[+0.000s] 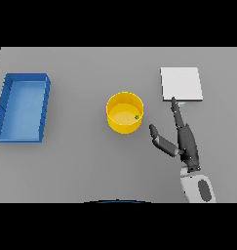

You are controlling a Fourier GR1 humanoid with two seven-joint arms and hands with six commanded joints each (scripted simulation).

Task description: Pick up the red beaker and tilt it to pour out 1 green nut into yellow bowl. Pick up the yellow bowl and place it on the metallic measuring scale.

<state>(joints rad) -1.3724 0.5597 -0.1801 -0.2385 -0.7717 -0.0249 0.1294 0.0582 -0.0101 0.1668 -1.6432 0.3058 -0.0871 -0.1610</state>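
Observation:
The yellow bowl (125, 113) stands upright near the middle of the table, with a small green nut (136, 116) inside it by its right wall. The metallic measuring scale (181, 84) is a pale square plate at the back right. My right hand (187, 141) lies to the right of the bowl, open, its fingers straight and reaching up to the scale's front edge, its thumb spread out left toward the bowl without touching it. No red beaker shows anywhere. My left hand does not appear.
A blue rectangular bin (22, 106) sits at the left side of the table, well away from the bowl and the scale.

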